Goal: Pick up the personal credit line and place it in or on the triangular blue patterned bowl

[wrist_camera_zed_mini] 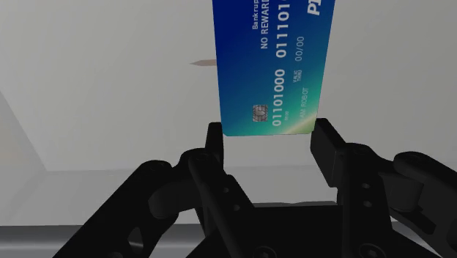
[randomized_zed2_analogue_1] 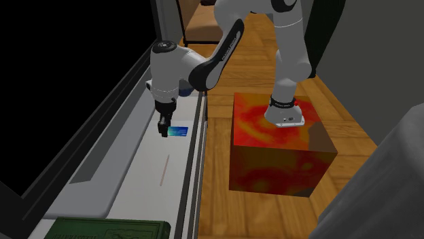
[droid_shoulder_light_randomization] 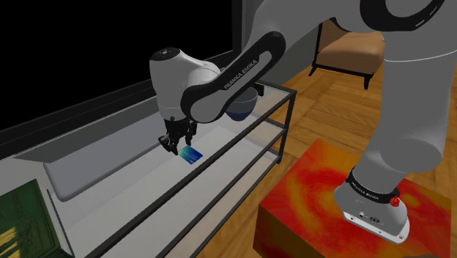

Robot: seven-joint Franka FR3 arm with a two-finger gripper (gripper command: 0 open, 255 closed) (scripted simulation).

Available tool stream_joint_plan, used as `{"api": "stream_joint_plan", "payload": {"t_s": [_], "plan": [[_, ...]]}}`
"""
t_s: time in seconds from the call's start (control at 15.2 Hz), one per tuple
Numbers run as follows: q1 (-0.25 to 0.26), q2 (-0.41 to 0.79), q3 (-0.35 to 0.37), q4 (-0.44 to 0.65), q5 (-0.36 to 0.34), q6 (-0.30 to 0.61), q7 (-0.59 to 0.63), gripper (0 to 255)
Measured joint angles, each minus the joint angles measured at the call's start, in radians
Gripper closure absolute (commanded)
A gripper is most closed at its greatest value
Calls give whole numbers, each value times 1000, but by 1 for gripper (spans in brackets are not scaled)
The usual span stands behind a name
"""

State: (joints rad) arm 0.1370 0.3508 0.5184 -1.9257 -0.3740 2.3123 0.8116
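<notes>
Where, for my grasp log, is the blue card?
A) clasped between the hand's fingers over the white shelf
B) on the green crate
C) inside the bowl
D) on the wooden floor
A: in the wrist view the blue card is clasped at its near end by the hand, the white shelf behind it.

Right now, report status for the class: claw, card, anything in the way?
Claw shut on blue credit card, at its end. Card low at white shelf top. Blue bowl farther along shelf, partly behind the forearm.
</notes>
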Motion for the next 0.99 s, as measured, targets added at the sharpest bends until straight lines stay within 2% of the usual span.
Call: {"api": "stream_joint_plan", "payload": {"t_s": [0.99], "plan": [[-23, -86, 31, 64, 79, -136, -62, 255]]}}
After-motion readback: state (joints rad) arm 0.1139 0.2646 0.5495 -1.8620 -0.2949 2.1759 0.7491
